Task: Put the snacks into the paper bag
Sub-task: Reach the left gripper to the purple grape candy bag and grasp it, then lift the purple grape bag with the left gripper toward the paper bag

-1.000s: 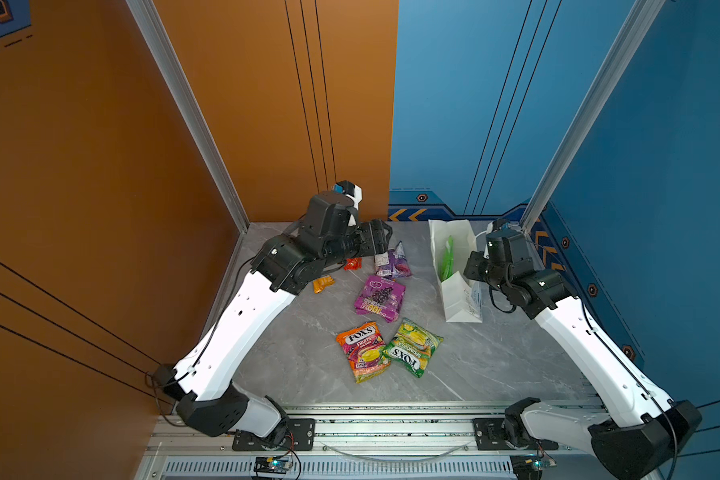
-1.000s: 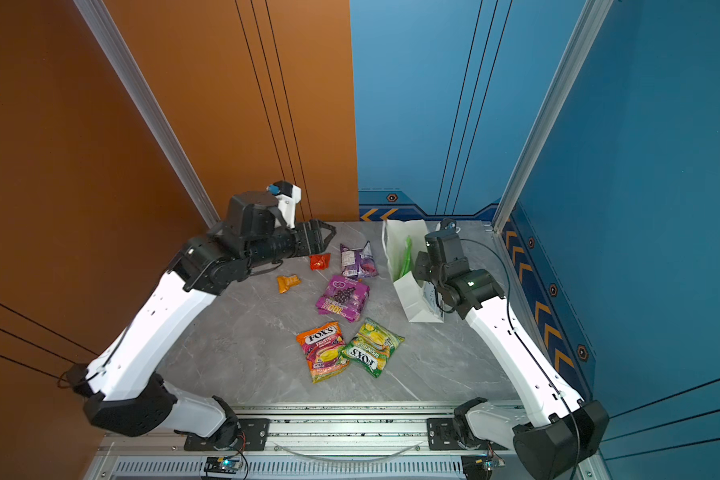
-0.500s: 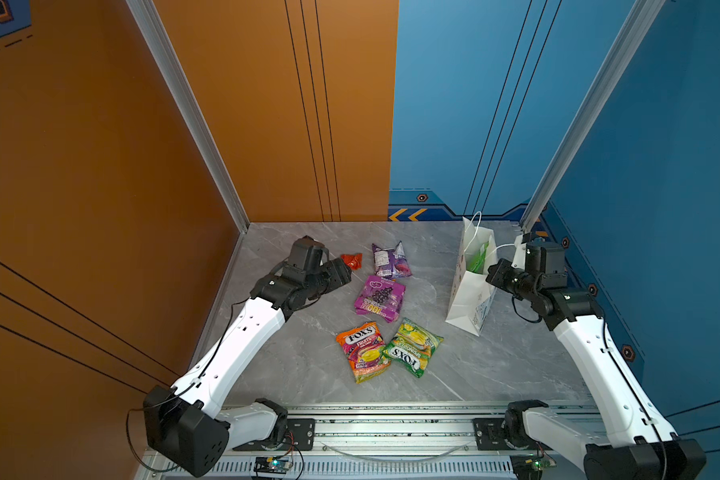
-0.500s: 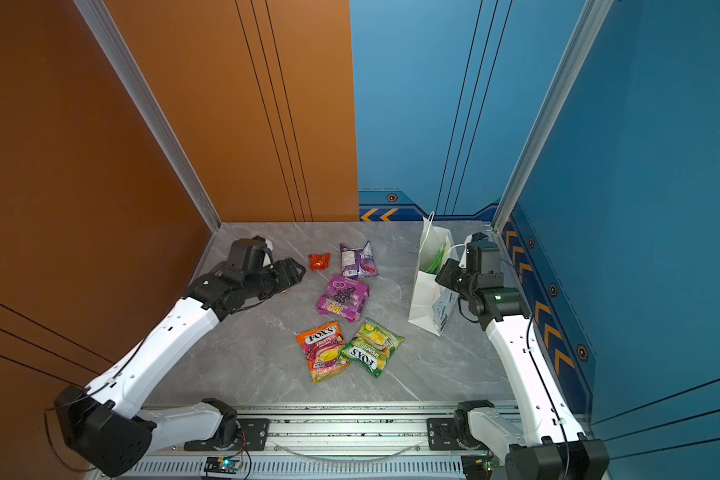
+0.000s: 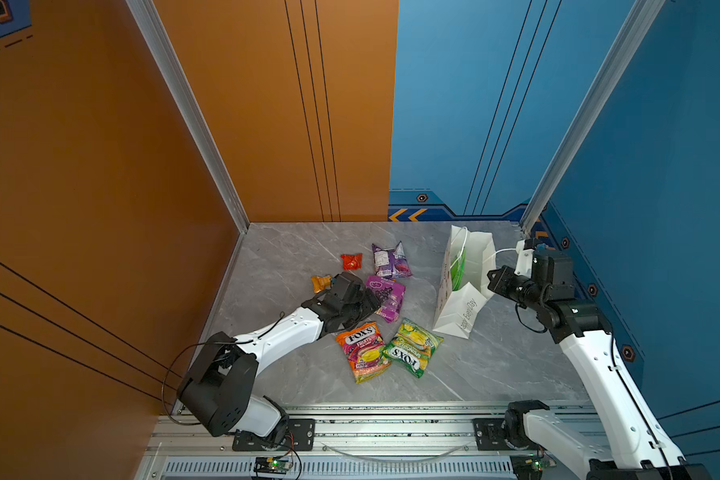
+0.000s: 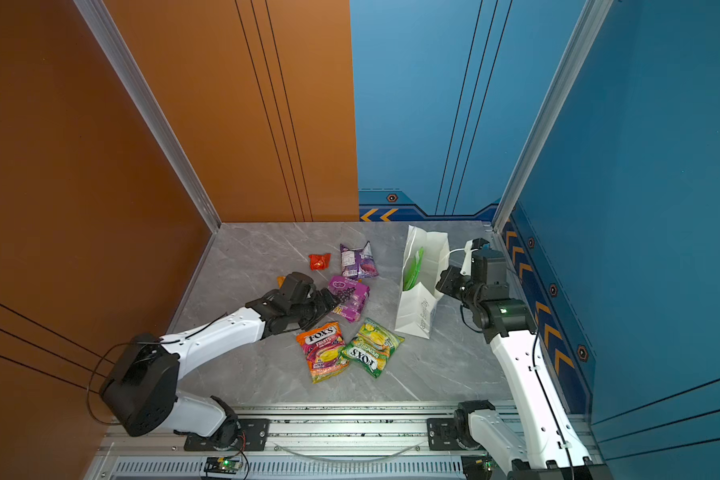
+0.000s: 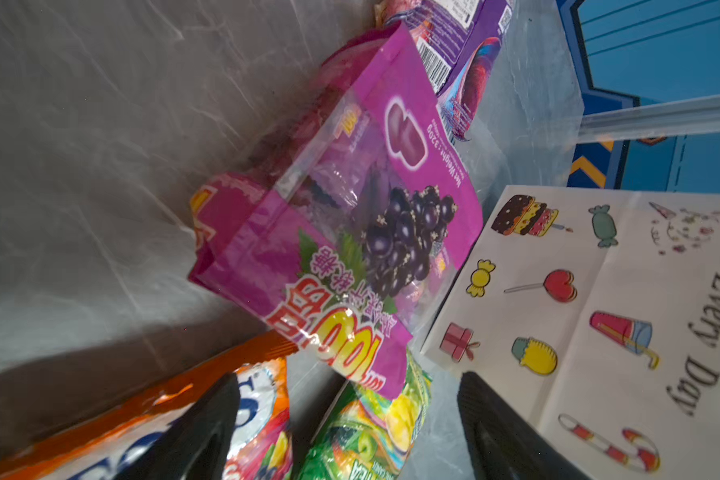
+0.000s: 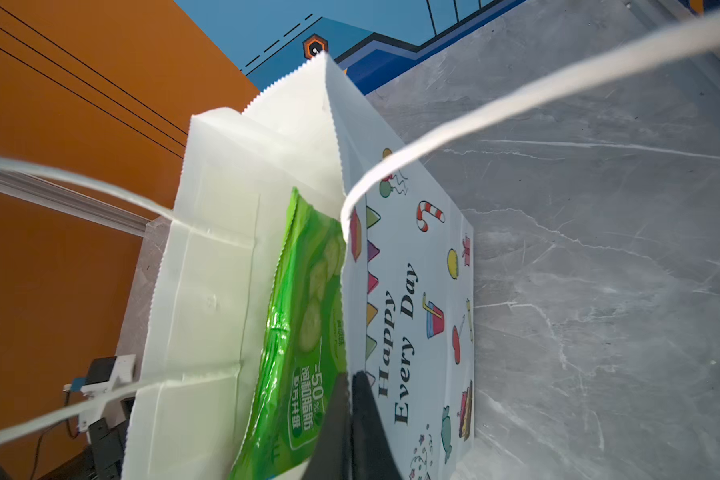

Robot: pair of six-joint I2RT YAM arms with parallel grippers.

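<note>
White paper bag (image 5: 460, 309) (image 8: 412, 291) printed "Happy Every Day" stands open-mouthed on the right of the grey marble surface (image 5: 495, 357), towards the far side. A green chip bag (image 5: 458, 270) (image 8: 304, 332) sits inside it, its top edge showing at the mouth. The right claw (image 8: 352, 399) is pinched tight on the rim of the bag's printed wall, one finger inside against the green chip bag and the other outside, and a white cord handle (image 8: 516, 95) loops past it. Left of the bag the other snacks lie loose on the surface. A magenta grape packet (image 5: 387, 297) (image 7: 350, 208) lies in the middle, with a purple packet (image 5: 388, 261) just beyond it. A small red packet (image 5: 351, 261) lies left of that and a small orange packet (image 5: 320, 283) further left. On the near side an orange FOX'S bag (image 5: 362, 349) and a green FOX'S bag (image 5: 412, 347) lie side by side. The left claw (image 7: 348, 380), fingers spread wide and gripping nothing, hovers low at the magenta packet's left edge, above the two FOX'S bags' far ends; whether it touches any packet cannot be told.
</note>
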